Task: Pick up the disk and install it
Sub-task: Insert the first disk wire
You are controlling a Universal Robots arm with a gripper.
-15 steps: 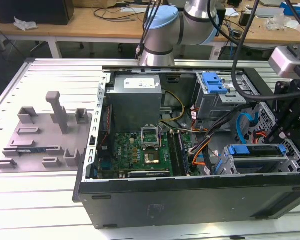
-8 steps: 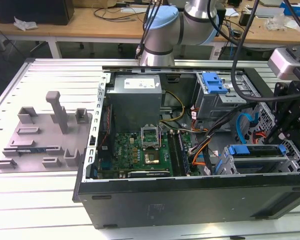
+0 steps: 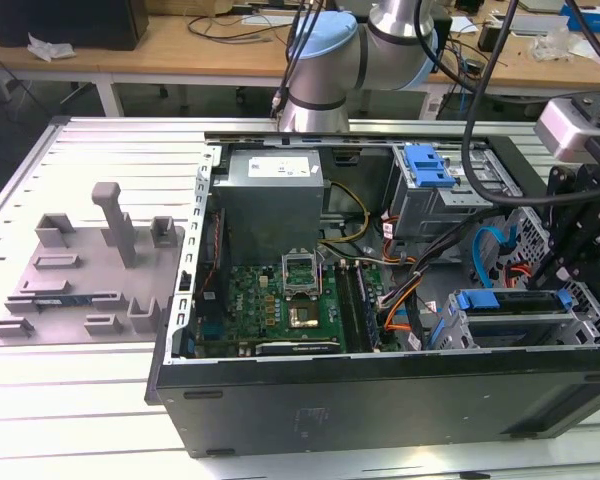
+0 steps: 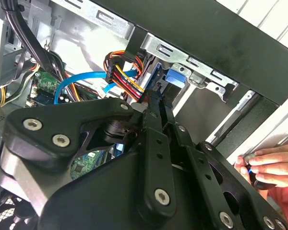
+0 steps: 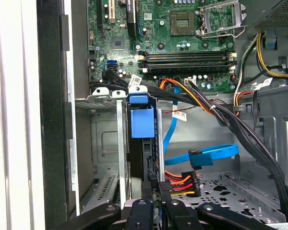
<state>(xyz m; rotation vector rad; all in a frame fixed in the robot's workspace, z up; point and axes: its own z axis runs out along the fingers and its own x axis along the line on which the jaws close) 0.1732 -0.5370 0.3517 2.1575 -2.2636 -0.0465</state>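
The disk (image 5: pixel 142 122) stands edge-on in the drive cage of the open computer case, its blue carrier tab uppermost and its dark edge running down between the cage rails. My gripper (image 5: pixel 157 205) is shut on the near edge of the disk, its black fingers close together on either side. In the second wrist view the gripper (image 4: pixel 152 103) reaches into the cage, with the blue carrier of the disk (image 4: pixel 175 76) just beyond the fingertips. In the exterior view the gripper (image 3: pixel 562 268) hangs over the front right drive cage, where the disk (image 3: pixel 510 303) sits.
A red, orange and yellow power plug (image 5: pixel 180 184) and a blue data cable (image 5: pixel 206 155) lie right beside the fingers. Thick black cables (image 5: pixel 240 134) cross nearby. A hand (image 4: pixel 271 165) rests outside the case wall. A grey tray with posts (image 3: pixel 90 270) lies on the exterior view's left.
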